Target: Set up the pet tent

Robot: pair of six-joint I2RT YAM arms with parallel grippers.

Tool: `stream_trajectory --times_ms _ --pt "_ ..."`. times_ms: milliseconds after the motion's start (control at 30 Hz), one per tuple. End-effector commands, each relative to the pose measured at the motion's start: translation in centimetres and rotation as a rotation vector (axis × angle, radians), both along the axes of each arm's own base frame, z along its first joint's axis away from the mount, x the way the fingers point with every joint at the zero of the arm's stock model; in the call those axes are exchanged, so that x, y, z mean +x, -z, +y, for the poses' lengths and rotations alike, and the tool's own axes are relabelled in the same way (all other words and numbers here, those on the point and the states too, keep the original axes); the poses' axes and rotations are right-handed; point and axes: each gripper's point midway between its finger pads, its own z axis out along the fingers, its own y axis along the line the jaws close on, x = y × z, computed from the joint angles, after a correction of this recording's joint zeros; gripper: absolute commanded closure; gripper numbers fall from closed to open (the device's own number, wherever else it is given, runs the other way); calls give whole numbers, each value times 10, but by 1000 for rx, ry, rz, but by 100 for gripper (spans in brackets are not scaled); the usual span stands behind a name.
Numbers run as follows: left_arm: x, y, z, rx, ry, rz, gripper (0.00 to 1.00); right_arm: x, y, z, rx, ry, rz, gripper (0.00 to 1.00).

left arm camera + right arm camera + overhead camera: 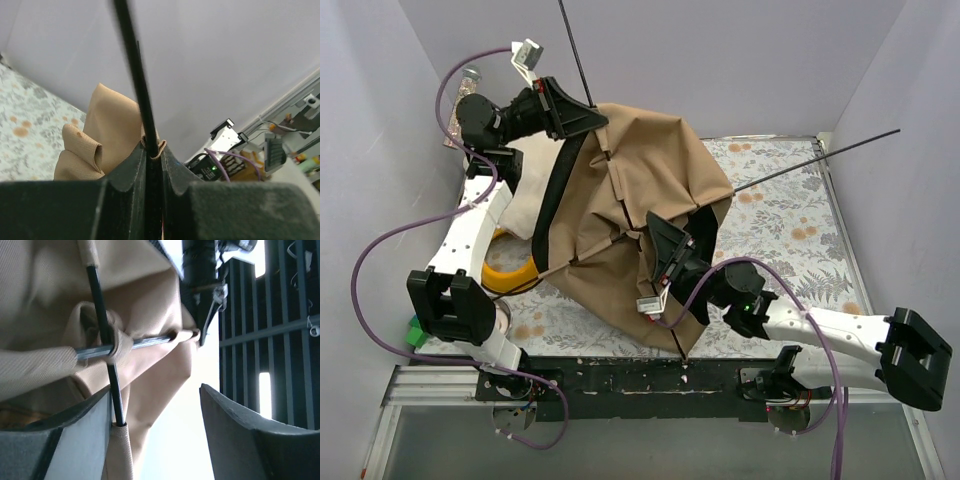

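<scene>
Left claw (154, 167): clamped narrow on a black pole (135, 75), with the tan sleeve end bunched at the bite. From the grip the pole runs steeply up and away toward the back wall, its free end out of view.

Right claw (155, 405): spread wide, holding nothing. One finger (65, 435) stands just beside an upright run of pole. The crossing (109, 347), where two poles meet under a fabric loop, lies just ahead of that finger and off the claw's centre line.

Pet tent (640, 180): held up off the table by the left claw, not yet standing, between the arms. Its long axis runs from the left claw at the back toward the near right. A second pole (820, 158) sticks out of the fabric toward the right wall.

Judgement: the right arm is much the nearer to the crossing. The next move depends on shifting that claw sideways to centre it on a pole.

A cream cushion (528, 195) and a yellow bowl stand (505, 275) lie at the tent's left edge.
</scene>
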Motion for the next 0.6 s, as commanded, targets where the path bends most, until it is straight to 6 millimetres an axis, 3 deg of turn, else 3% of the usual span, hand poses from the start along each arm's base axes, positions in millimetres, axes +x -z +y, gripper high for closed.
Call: stream_trajectory --times_ms 0,133,300,400,467,567 --pt "-7 -50 5 -16 -62 -287 100 9 -51 -44 77 186 -55 21" --pt "7 -58 3 -3 -69 -345 100 5 -30 -60 -9 193 25 14" --pt "17 -78 3 -7 -84 -438 100 8 -24 -81 -10 211 228 12" --pt "21 -86 2 -10 -89 -489 100 -8 -44 -81 48 81 448 12" --pt "20 -90 0 -8 -79 -539 100 -19 -71 -79 115 -10 627 13" --pt "14 -98 -6 0 -57 -611 100 -18 -116 -67 253 -69 876 15"
